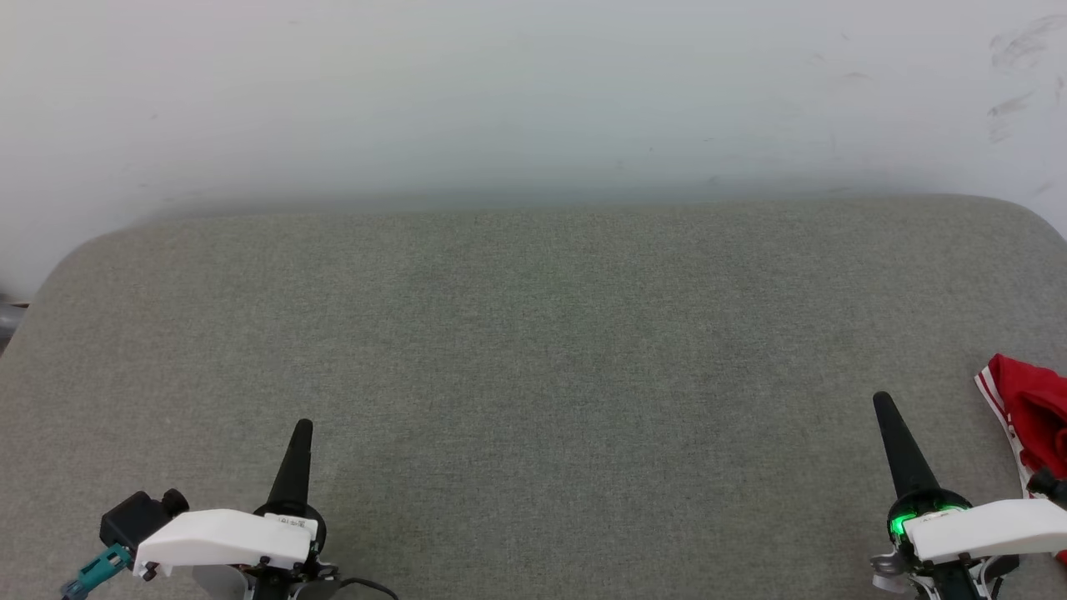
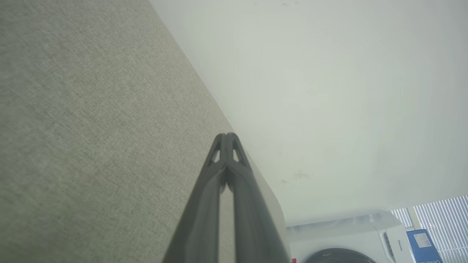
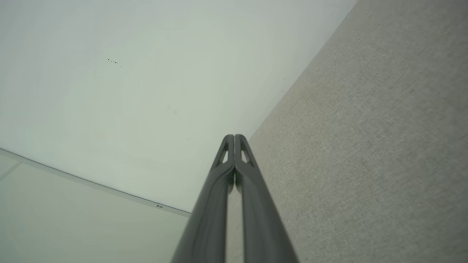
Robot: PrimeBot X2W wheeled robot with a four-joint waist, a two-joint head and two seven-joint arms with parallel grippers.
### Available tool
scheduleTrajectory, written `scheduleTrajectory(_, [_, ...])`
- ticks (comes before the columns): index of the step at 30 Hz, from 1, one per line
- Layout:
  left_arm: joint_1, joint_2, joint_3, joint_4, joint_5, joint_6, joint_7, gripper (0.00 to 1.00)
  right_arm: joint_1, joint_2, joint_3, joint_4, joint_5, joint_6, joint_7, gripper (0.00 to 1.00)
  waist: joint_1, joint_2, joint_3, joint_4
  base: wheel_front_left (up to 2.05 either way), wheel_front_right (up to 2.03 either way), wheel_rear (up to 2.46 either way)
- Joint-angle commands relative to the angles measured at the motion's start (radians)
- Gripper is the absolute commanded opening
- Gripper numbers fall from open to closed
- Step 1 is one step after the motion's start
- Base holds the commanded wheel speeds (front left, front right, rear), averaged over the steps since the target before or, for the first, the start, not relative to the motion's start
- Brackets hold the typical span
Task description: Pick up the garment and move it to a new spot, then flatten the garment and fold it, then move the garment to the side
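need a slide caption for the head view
Both grippers, left and right, shut over a grey padded table; red garment bunched at its right edge.

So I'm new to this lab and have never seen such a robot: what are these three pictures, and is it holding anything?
One picture looks down from the robot's head at a grey fabric-covered surface. The dark spikes at the bottom are its two arm ends: the left gripper and the right gripper. The other two pictures come from cameras on each wrist, looking along that arm's own closed jaws. Nothing is held. A red garment with striped trim lies bunched at the surface's far right edge, beside the right arm.
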Motion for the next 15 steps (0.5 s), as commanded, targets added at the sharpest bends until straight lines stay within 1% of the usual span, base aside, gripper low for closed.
scheduleTrajectory(1, [-0.023, 0.001, 0.005, -0.005, -0.024, -0.005, 0.007, 0.00, -0.023, -0.006, -0.002, 0.000, 0.027, 0.000, 0.004, 0.00, 0.0000, 0.0000, 0.000, 0.000, 0.00, 0.00, 0.00])
scheduleTrajectory(15, [-0.034, -0.002, 0.020, 0.001, -0.147, -0.012, 0.038, 0.00, -0.044, -0.004, -0.009, 0.034, 0.152, 0.000, 0.019, 0.00, -0.0001, 0.0000, 0.001, 0.004, 0.00, 0.00, 0.00])
